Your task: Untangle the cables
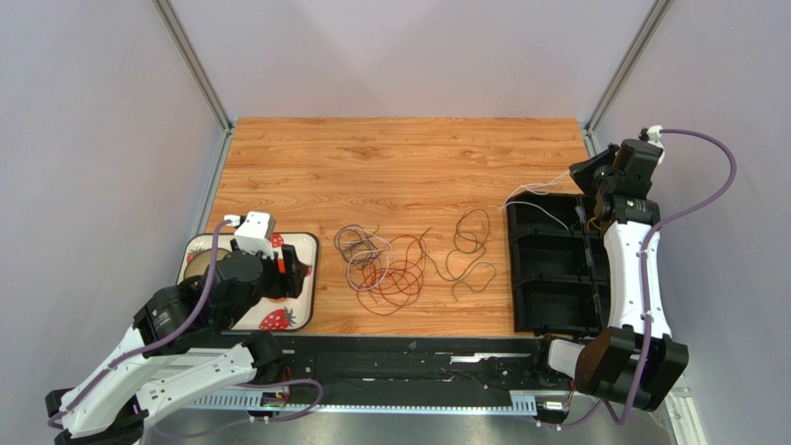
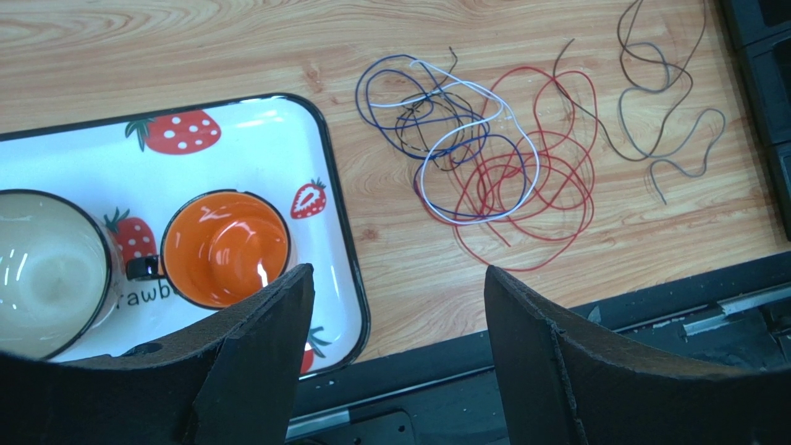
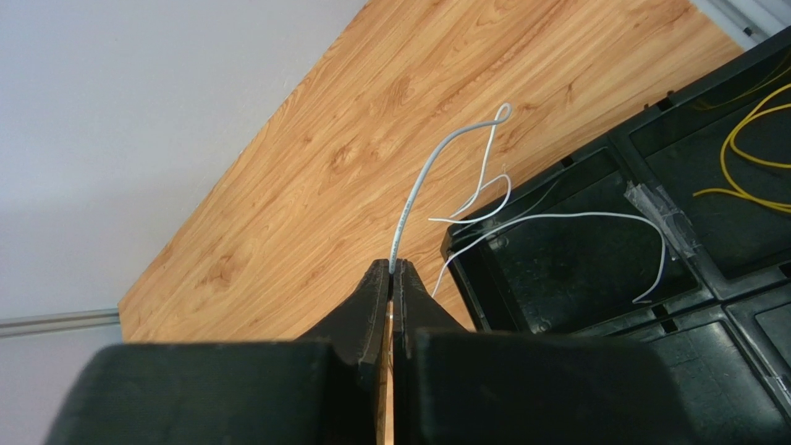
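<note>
A tangle of red, white and blue cables lies on the wooden table, seen from above as one knot. A loose grey-dark cable lies just right of it. My right gripper is shut on a thin white cable, held over the far left corner of the black tray; its free end droops into a compartment. A yellow cable lies in another compartment. My left gripper is open and holds nothing, hovering over the strawberry tray's right edge, left of the tangle.
The white strawberry tray at the near left holds an orange cup and a pale bowl. The black divided tray has several compartments along the table's right side. A black rail runs along the near edge.
</note>
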### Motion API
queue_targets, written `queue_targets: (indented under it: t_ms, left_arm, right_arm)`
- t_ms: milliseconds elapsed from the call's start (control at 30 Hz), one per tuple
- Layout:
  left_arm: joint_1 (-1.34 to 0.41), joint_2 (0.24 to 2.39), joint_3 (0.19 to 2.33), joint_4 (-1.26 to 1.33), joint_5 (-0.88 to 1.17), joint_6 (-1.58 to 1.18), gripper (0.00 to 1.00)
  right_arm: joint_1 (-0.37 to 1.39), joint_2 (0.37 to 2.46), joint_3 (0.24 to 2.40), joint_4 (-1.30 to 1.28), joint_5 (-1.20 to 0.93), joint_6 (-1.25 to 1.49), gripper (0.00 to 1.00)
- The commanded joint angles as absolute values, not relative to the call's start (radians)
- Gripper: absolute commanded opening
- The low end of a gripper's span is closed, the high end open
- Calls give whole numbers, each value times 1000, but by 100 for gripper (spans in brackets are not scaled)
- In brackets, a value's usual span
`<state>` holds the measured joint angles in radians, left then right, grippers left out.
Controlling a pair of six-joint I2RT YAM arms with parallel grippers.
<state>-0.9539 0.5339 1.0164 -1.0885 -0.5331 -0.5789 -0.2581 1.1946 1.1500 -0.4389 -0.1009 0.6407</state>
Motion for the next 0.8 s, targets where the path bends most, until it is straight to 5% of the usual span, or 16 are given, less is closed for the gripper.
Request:
queue_targets:
  t_ms: [0,767]
  left_arm:
    - [-953,523,1011,-1081,-545,-587,76]
    - [-953,538,1011,-1074,-531,-578,76]
  right_arm:
    - [-267,1161,1163,-425,-193,664,0]
    - [-267,1034,1163,-522,-238,664,0]
